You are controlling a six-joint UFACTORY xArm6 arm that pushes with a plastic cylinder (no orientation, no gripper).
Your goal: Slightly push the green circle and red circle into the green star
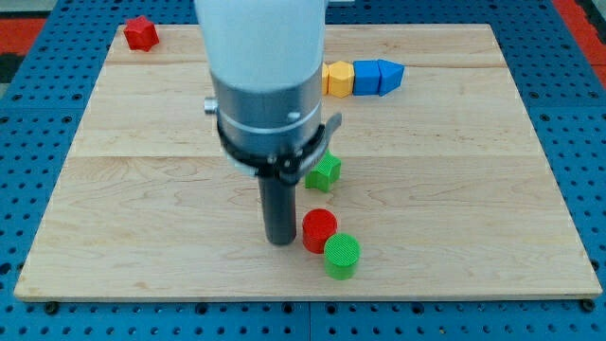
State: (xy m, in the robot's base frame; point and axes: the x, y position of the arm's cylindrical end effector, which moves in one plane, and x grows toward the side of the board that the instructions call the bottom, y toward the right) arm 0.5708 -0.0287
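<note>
The green circle (342, 256) lies near the view's bottom, right of centre. The red circle (319, 230) touches it on its upper left. The green star (324, 172) sits a short way above the red circle, partly hidden by the arm's body. My tip (280, 241) rests on the board just left of the red circle, very close to it or touching it. The tip is lower left of the green star.
A red block (141, 33) lies at the board's top left corner. A yellow block (338, 78) and two blue blocks (377, 78) form a row at the top, right of the arm. The wooden board (492, 189) lies on a blue pegboard.
</note>
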